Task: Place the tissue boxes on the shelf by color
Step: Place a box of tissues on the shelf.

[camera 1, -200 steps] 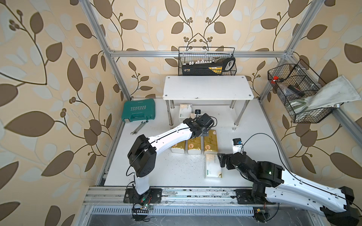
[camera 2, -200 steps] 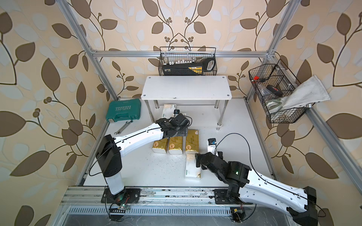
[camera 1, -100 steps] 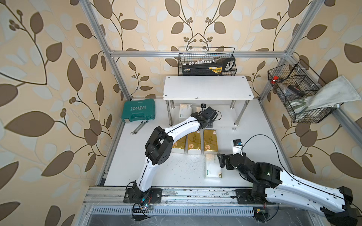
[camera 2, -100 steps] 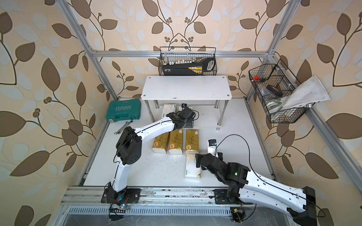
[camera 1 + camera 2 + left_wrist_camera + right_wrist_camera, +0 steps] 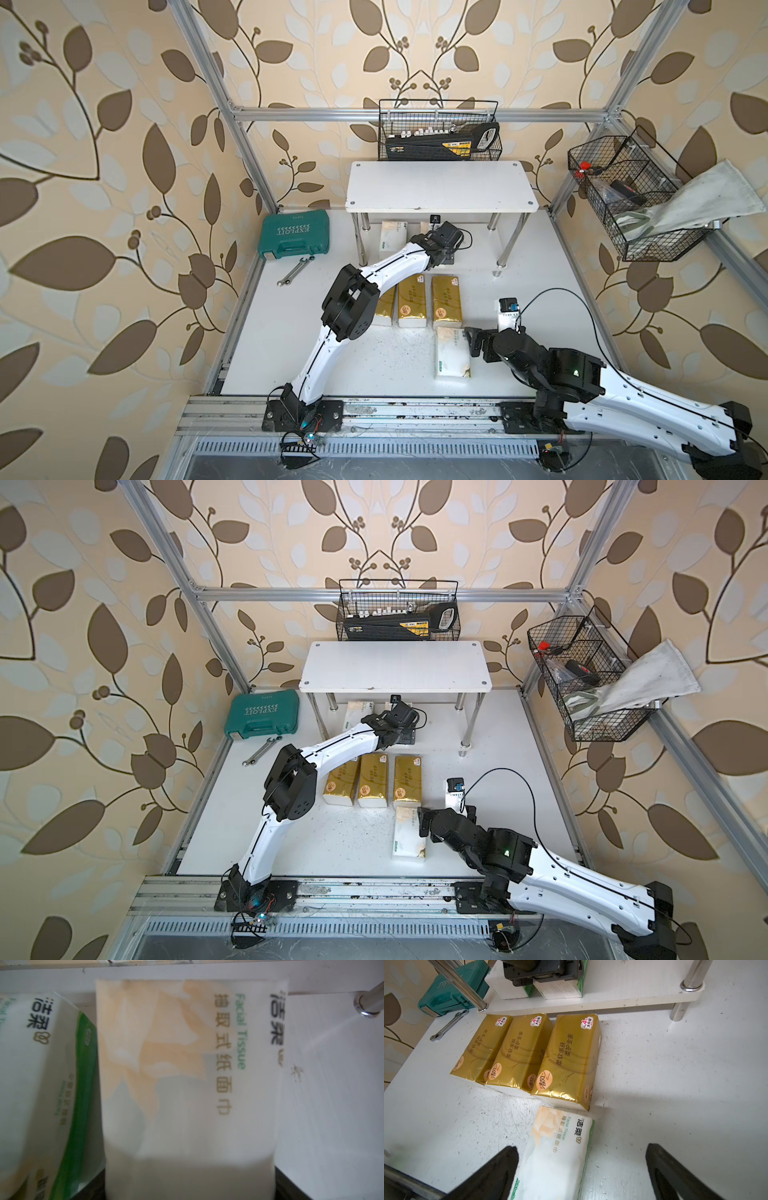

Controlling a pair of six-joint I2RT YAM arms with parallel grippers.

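Observation:
Three gold tissue boxes (image 5: pixel 409 301) lie side by side on the table in front of the shelf (image 5: pixel 440 187). One white tissue box (image 5: pixel 392 237) lies on the shelf's lower board (image 5: pixel 623 991). Beside it, my left gripper (image 5: pixel 440 232) is shut on a second white tissue box (image 5: pixel 187 1084), which rests on that board with the jaws against its sides. A third white tissue box (image 5: pixel 452 353) lies on the table near the gold row. My right gripper (image 5: pixel 580 1159) hangs open well above the table to its right, with one finger (image 5: pixel 500 1167) beside it.
A teal tool case (image 5: pixel 296 235) and a wrench (image 5: pixel 295 271) lie at the back left. A black wire basket (image 5: pixel 438 133) hangs behind the shelf. Another basket (image 5: pixel 623 199) with a cloth (image 5: pixel 702 195) hangs on the right. Chrome shelf legs (image 5: pixel 505 253) stand near the gold row.
My left arm has carried the white tissue box from above the gold row back under the shelf's top board, its elbow swinging forward. The right arm has not moved.

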